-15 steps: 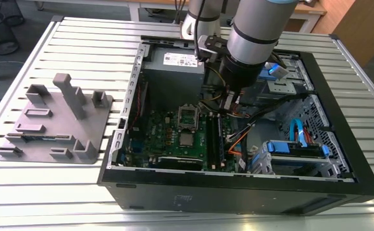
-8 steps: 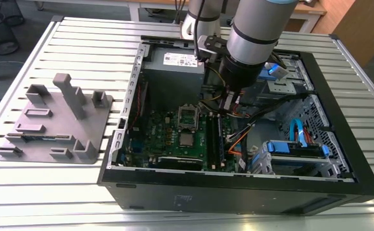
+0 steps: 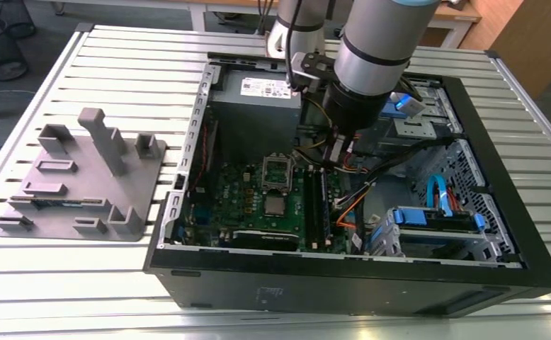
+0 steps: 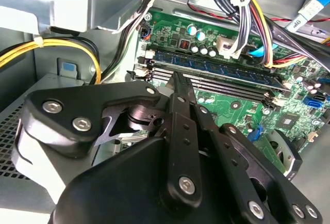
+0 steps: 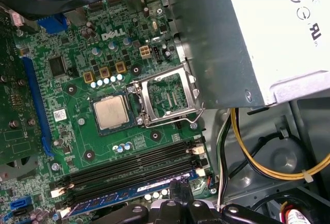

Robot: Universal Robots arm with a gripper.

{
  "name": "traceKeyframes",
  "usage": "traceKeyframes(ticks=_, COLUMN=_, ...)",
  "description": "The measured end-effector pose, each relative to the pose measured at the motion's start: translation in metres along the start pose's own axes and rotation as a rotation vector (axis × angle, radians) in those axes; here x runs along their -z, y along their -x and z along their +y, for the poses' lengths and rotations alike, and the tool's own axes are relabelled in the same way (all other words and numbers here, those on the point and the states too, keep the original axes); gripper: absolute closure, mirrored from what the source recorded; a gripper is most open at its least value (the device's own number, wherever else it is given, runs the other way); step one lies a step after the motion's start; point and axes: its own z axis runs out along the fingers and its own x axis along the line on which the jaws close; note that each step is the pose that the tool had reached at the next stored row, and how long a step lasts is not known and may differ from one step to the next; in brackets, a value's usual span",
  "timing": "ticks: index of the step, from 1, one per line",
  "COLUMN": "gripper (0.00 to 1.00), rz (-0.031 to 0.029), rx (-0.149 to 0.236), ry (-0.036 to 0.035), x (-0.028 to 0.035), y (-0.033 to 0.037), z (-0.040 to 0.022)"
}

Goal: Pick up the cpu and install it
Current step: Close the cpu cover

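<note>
Exterior view: arm (image 3: 370, 64) blocks the middle of the tower case (image 3: 351, 283) and the cables behind it. The cpu (image 3: 273, 205) is too small for surface detail.
First wrist view: tool (image 5: 175, 187) and power supply (image 5: 258, 38) are cut off at the frame edges.
Second wrist view: the tool's black links cover the near part of the motherboard (image 4: 227, 97).

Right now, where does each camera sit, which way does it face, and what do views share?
Exterior view: off the arm, above the table, looking down into the open computer case; the arm reaches in.
First wrist view: on the arm, looking down at the motherboard and the cpu; the gripper shows.
Second wrist view: on the arm, looking past the gripper toward the memory slots.
Shared: both wrist views show the memory slots; exterior and first wrist views show the cpu.
</note>
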Motion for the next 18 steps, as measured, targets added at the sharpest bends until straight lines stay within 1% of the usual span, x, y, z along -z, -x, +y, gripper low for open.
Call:
traceKeyframes(ticks=7, gripper=0.89, rz=-0.0001, rx=0.000, ry=0.0001, x=0.0000, y=0.0003, z=0.0000)
traceKeyframes(ticks=15, gripper=0.89, rz=-0.0007, rx=0.000, ry=0.0003, x=0.0000, y=-0.0009, z=-0.0004)
traceKeyframes(ticks=18, gripper=0.89, rz=-0.0004, rx=0.000, ry=0.0002, x=0.0015, y=-0.0010, z=-0.0003)
